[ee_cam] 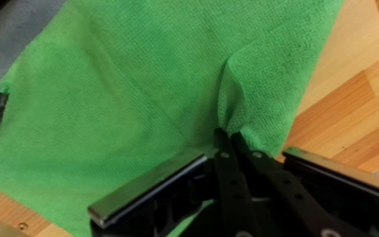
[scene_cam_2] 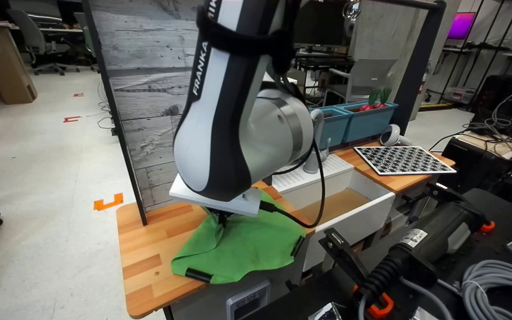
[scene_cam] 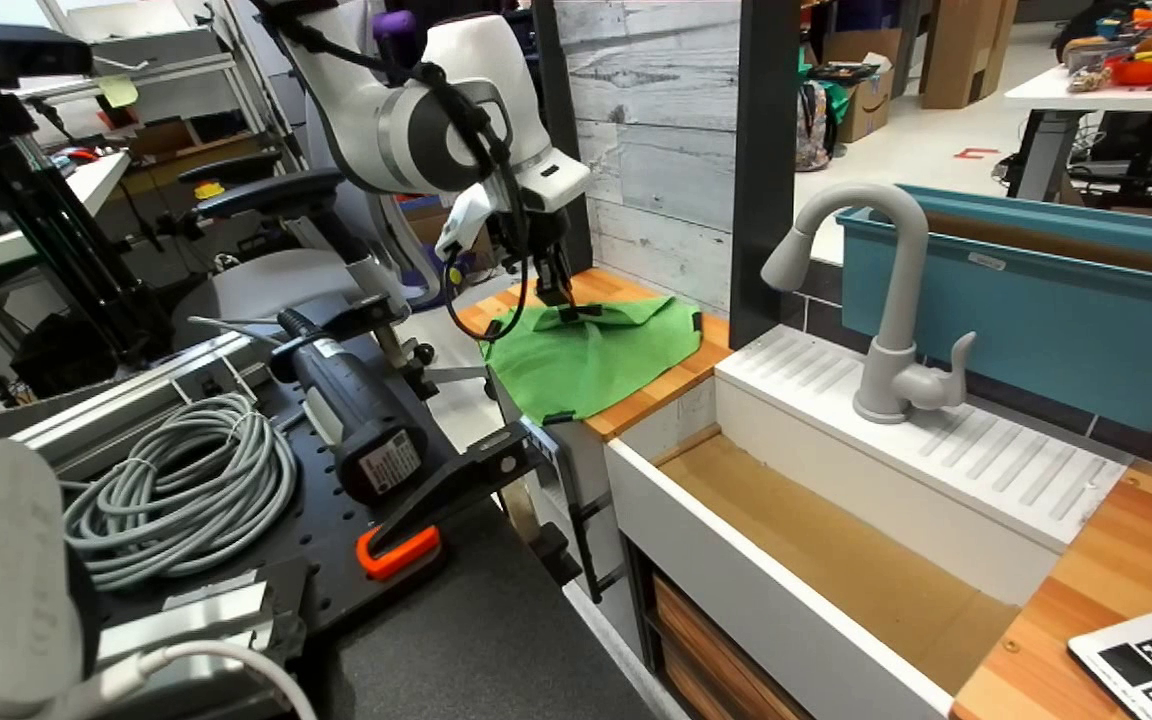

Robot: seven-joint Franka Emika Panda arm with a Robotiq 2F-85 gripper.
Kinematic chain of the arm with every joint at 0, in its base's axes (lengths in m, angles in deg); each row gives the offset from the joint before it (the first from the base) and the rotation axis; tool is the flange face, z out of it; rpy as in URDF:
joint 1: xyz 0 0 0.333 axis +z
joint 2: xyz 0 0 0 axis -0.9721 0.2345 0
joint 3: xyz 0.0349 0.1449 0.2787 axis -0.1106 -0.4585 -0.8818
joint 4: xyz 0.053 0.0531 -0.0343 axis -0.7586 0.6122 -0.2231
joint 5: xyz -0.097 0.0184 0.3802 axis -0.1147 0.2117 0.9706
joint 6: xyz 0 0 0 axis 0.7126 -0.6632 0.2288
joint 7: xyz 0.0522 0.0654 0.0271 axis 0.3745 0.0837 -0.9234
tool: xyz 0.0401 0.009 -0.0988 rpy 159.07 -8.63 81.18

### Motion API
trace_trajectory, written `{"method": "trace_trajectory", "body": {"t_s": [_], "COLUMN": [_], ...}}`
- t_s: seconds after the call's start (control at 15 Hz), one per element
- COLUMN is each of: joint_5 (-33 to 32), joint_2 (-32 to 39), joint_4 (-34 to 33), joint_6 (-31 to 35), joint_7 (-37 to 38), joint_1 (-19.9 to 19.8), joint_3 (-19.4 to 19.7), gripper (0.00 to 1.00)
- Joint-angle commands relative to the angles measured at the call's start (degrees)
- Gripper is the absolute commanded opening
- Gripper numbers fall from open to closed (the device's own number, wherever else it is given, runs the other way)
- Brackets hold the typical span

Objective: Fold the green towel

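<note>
the bright green rumpled cloth towel (scene_cam: 596, 368) lies on the orange-brown wooden counter (scene_cam_2: 145, 255) just beside the white rectangular sink basin (scene_cam: 736, 590). the black two-fingered gripper (ee_cam: 229, 133) pinches a small pleat on the towel's side away from the basin. that shallow bite could slip under pull; dragged too hard, the whole towel might skid instead of folding.

Both exterior views are bright; in the softer wrist view the pincer (ee_cam: 229, 133) seems slightly blurred.
</note>
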Motion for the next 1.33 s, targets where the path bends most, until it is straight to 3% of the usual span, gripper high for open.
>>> {"method": "trace_trajectory", "body": {"t_s": [0.0, 0.47, 0.53, 0.67, 0.73, 0.87, 1.27], "joint_5": [3.7, 5.0, 4.8, 4.7, 4.6, 4.0, 3.2], "joint_2": [-4.2, -3.5, -3.1, -2.3, -2.0, -1.9, -2.0], "joint_4": [6.2, 4.5, 3.8, 2.1, 1.1, -0.2, -2.6], "joint_6": [2.7, -1.0, -1.7, -4.4, -6.0, -8.9, -14.2], "joint_7": [-1.6, -3.3, -3.8, -4.0, -3.9, -4.1, -3.4], "joint_1": [-0.4, -2.7, -3.1, -3.1, -3.1, -3.2, -2.4], "joint_3": [0.1, -0.8, -1.0, -0.6, -0.5, -0.6, -0.1], "gripper": [0.01, 0.01, 0.05, 0.01, 0.29, 0.37, 0.81]}}
